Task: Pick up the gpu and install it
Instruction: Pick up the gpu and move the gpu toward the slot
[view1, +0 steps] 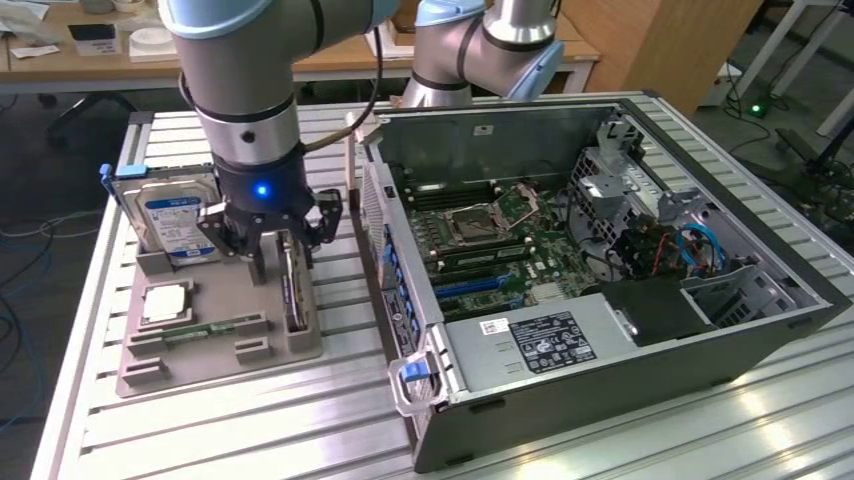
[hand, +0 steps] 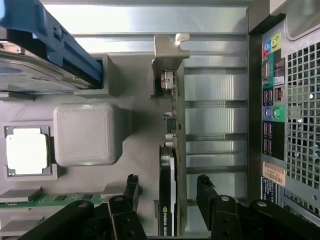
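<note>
On slatted table (view1: 227, 430) (desks (view1: 54, 68) behind): gripper (hand: 167, 181) astride gpu (hand: 166, 210)

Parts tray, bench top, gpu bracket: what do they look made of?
Parts tray: likely 3D-printed plastic, matte grey-beige, fine layer texture on its block. Bench top: probably extruded aluminium, ribbed slats with bright glare. Bracket of the gpu: seemingly bare sheet metal, pale, with a bent tab.

Gpu (hand: 167, 205): black, pale silvery bracket. Gripper (hand: 167, 181): black (blue light (view1: 262, 189) on its wrist). Hard drive (view1: 174, 215) beside it: silver, blue-white label.
</note>
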